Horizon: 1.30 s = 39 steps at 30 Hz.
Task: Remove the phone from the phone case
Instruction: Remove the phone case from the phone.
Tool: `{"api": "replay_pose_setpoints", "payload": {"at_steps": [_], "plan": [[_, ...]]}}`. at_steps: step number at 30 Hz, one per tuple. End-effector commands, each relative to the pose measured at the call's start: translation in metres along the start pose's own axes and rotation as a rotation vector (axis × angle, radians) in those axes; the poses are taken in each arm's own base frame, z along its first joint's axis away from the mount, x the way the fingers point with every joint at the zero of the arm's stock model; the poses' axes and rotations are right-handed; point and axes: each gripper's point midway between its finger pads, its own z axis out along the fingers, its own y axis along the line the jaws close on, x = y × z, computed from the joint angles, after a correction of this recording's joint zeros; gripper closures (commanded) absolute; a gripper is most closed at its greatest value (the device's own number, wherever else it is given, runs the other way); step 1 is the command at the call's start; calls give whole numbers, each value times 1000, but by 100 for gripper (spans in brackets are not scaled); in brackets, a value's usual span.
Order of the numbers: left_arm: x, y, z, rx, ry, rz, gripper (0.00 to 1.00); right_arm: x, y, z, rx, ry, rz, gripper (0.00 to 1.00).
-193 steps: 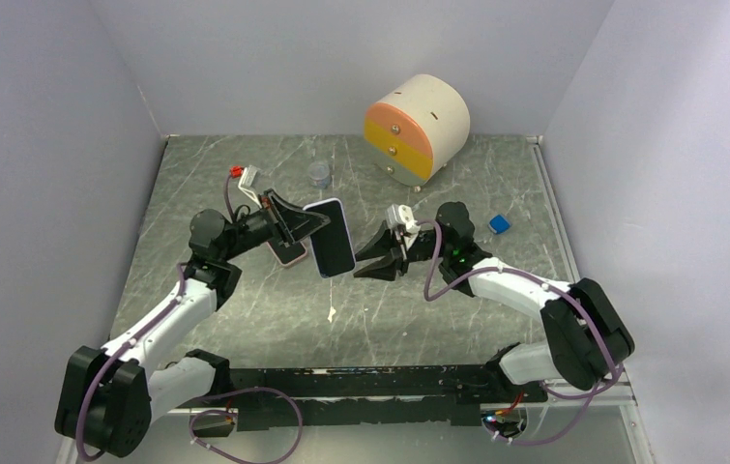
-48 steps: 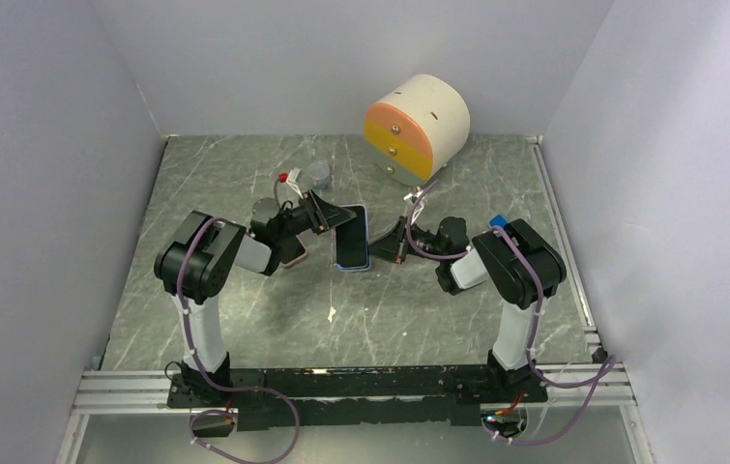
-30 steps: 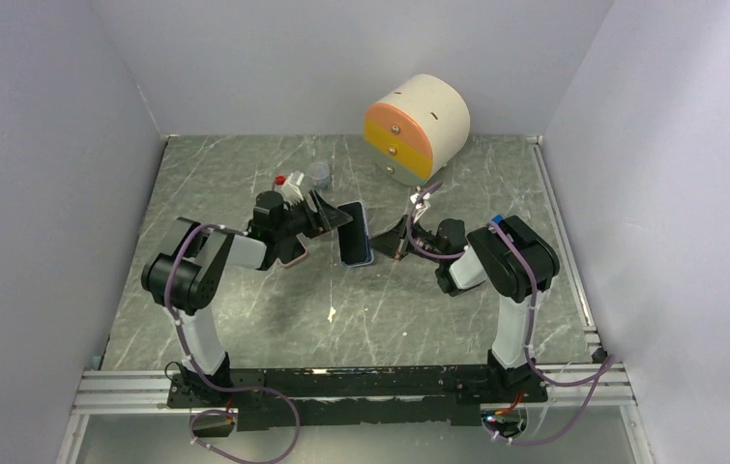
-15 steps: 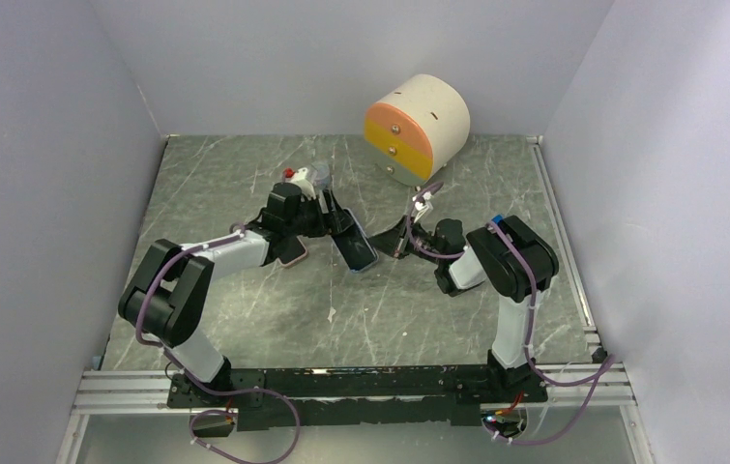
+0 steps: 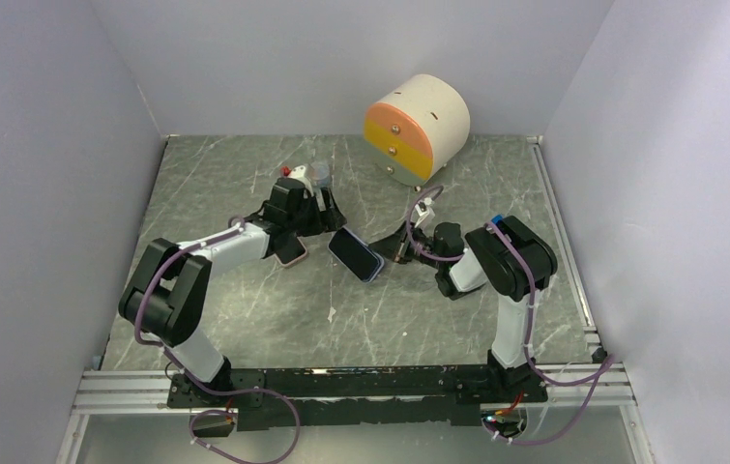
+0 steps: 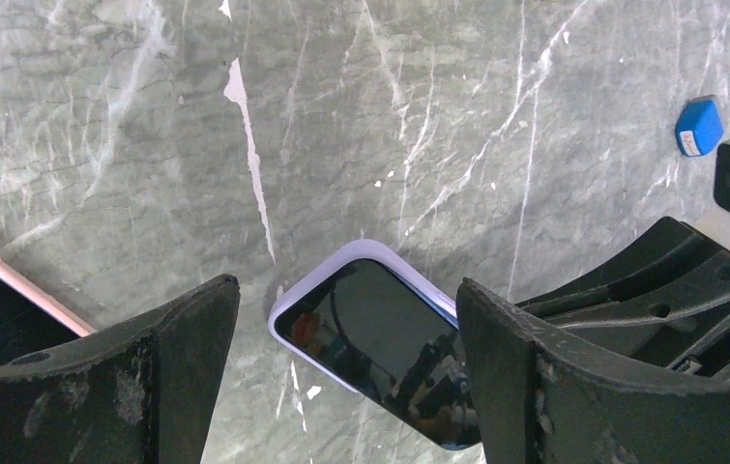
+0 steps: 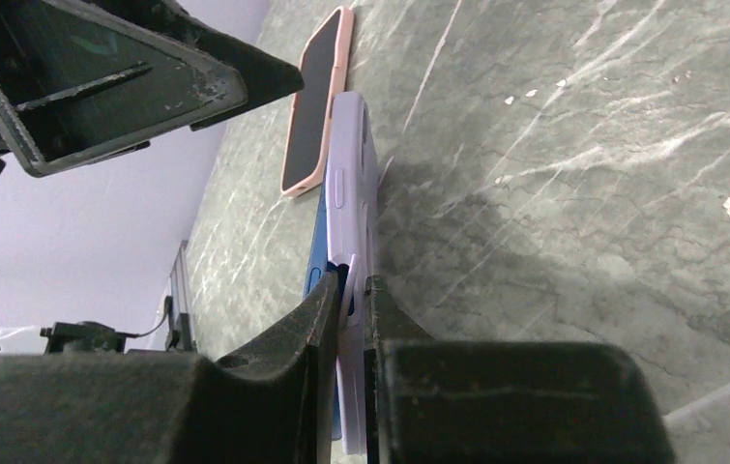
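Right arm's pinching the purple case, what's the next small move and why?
Probably lower the open left gripper and close it on the free end of the phone. The right gripper is shut on the lavender case edge, the phone sits partly in it, and the left fingers flank it without touching.

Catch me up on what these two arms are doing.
They are working a phone out of its lavender case. The right tool is shut on the case's edge and holds it low over the table. The left tool is open above the phone, apart from it. The phone's blue side stands clear of the case rim near the right fingers, so the phone is partly out. A pink phone lies on the table under the left arm.
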Motion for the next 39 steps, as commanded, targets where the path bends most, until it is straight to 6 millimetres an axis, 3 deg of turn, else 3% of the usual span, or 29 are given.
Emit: {"api": "replay_pose_setpoints", "payload": {"at_steps": [1, 9, 21, 29, 39], "plan": [[-11, -17, -11, -13, -19, 51, 13, -9, 8, 1, -14, -41, -23, 100], [37, -52, -30, -48, 3, 257, 14, -9, 7, 1, 26, -34, -26, 100], [83, -84, -26, -104, 11, 608, 15, -12, 22, 0, 27, -30, -50, 100], [90, -89, -15, -184, -49, 696, 15, -9, 26, 2, 19, -17, -50, 100], [75, -86, -14, -273, -167, 696, 23, -8, 24, 2, 28, -11, -58, 100]]}}
